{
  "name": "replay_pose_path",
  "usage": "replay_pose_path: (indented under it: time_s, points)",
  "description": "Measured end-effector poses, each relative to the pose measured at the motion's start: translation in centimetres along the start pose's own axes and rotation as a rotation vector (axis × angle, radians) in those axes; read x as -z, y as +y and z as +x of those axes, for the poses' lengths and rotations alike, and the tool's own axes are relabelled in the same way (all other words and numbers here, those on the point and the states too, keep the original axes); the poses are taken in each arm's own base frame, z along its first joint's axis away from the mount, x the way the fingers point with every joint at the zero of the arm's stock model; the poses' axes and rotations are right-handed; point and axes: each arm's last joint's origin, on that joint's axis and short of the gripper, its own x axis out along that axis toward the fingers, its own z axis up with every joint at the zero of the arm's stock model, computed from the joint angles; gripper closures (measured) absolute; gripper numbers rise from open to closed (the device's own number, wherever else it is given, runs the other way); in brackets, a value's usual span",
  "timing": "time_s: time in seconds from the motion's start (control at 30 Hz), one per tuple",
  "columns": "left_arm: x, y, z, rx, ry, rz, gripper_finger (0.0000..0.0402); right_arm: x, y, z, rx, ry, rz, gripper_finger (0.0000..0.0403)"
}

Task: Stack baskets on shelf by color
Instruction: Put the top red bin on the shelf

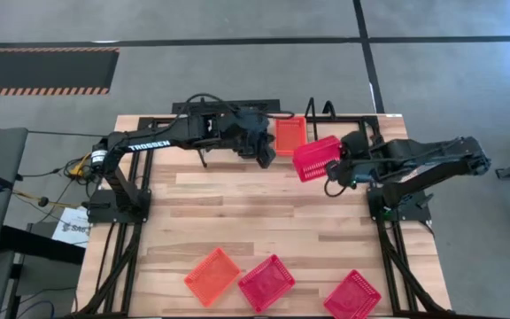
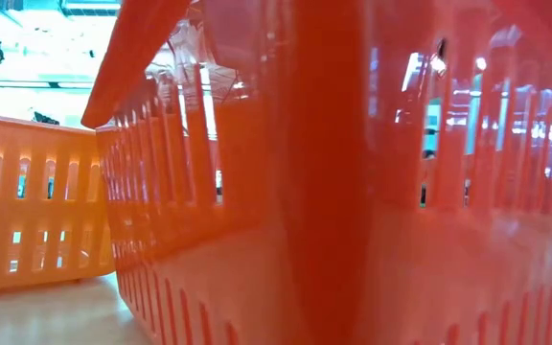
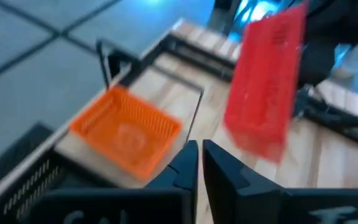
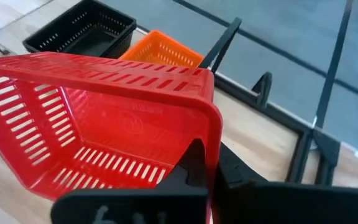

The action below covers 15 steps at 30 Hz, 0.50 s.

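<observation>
A red basket (image 1: 315, 158) hangs tilted over the table's far right part, with my right gripper (image 4: 211, 177) shut on it. Just beyond it, an orange basket (image 1: 290, 135) rests by its bottom on the shelf (image 3: 166, 87), and a black basket (image 4: 82, 28) stands beside the orange one. My left gripper (image 3: 201, 165) is shut and touches nothing; it hovers in front of the shelf near the orange basket (image 3: 126, 127). The red basket (image 3: 266, 87) shows in the air beyond it. My right gripper pinches the red basket's rim and wall (image 4: 212, 134) close to a corner, one finger inside the basket and one outside. The fingers come from the table's right side, slanting down. The basket is lifted clear and tipped, its open side turned toward the wrist.
Along the near edge lie an orange basket (image 1: 211, 275) and two red baskets (image 1: 266, 282) (image 1: 352, 294); they fill the low view. Black wire uprights (image 4: 225, 37) rise at the shelf's end. Bare wood lies across the table's middle (image 1: 255, 213).
</observation>
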Motion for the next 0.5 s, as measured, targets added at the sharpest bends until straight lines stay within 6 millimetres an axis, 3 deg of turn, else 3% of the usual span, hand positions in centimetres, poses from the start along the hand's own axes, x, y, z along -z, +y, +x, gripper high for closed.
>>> replay_pose_path:
  time_s: [0.5]
  points:
    - [-0.4,-1.5,0.0,0.084,-0.071,0.125,0.0232,-5.0,1.1,2.6,-0.181,-0.158,-0.134,0.0400]
